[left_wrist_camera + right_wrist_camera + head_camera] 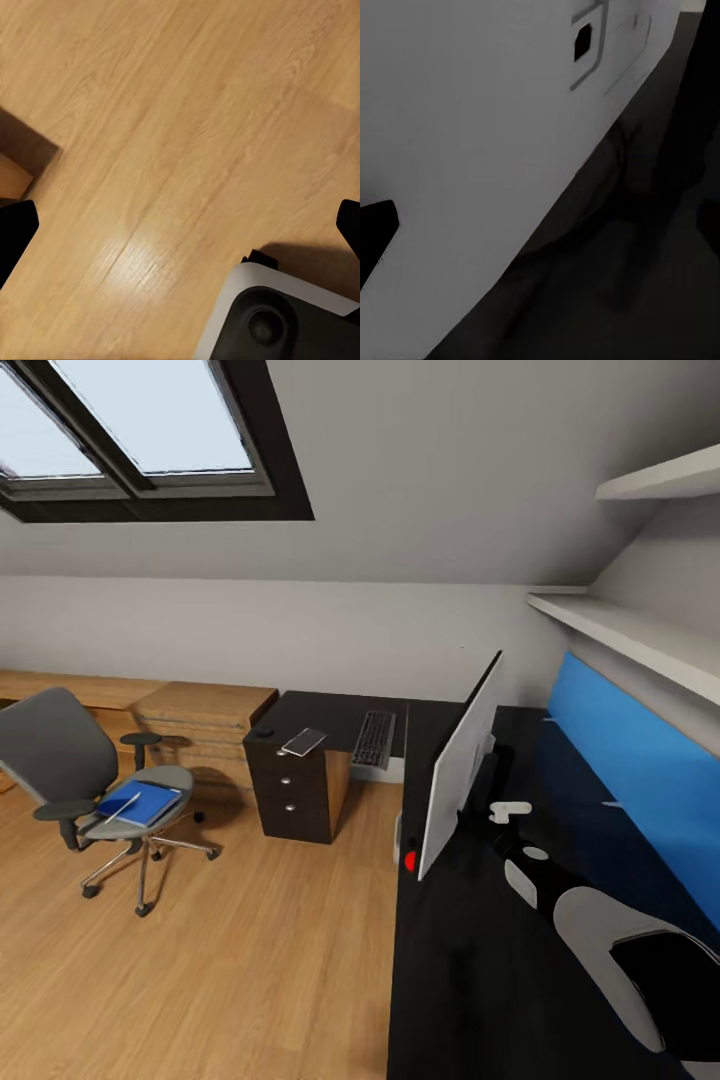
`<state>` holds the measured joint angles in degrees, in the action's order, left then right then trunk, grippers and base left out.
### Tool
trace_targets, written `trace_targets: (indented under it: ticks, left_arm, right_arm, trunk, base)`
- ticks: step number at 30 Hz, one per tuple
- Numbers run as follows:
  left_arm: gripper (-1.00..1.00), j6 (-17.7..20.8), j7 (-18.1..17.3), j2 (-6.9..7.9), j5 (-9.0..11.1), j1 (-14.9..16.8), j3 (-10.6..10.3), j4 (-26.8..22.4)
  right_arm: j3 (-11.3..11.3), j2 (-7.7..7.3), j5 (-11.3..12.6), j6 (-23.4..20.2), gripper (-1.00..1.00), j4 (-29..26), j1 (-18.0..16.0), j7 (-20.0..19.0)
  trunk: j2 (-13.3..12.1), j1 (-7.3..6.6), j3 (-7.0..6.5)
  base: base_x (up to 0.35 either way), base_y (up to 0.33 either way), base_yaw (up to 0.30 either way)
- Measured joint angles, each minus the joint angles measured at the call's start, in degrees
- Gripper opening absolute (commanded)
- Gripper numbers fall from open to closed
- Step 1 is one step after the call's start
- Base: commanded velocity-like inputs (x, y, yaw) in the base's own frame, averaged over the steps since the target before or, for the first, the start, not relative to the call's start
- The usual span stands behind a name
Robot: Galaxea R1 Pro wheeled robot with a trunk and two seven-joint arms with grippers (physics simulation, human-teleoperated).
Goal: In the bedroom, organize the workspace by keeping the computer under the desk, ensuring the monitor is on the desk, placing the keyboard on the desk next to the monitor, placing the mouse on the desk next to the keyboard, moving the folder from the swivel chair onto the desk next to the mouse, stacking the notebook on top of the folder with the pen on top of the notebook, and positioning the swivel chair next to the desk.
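Desk (440, 960) already has the monitor (458, 770) standing on it, right gripper (497, 812) just behind, can't tell its jaws; keyboard (375, 738) sits at the desk's far end; folder (140, 802) and pen (118, 809) on the swivel chair (70, 760) well away; most left; left gripper's fingers (15, 232) look spread over floor.

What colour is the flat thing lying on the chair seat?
Bright blue. The folder on the swivel chair shows best in the head view.
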<state>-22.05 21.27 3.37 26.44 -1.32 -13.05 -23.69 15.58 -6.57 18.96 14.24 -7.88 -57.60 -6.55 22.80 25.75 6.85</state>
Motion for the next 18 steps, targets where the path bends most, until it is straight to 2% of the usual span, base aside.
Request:
trace_targets:
  ticks: [6,18]
  left_arm:
    - [1.0,0.0,0.0,0.0,0.0,-0.03,0.0,0.0]
    - [1.0,0.0,-0.01,0.0,0.0,-0.03,0.0,0.0]
  right_arm:
    - [-0.13,0.05,0.1,-0.11,1.0,-0.01,0.0,0.14]
    - [-0.15,0.08,0.31,-0.16,1.0,-0.01,0.0,0.26]
  trunk:
    - [0.0,0.0,0.0]
    - [0.0,0.0,0.0]
  base:
    - [0.0,0.003,0.122]
    - [0.0,0.0,0.263]
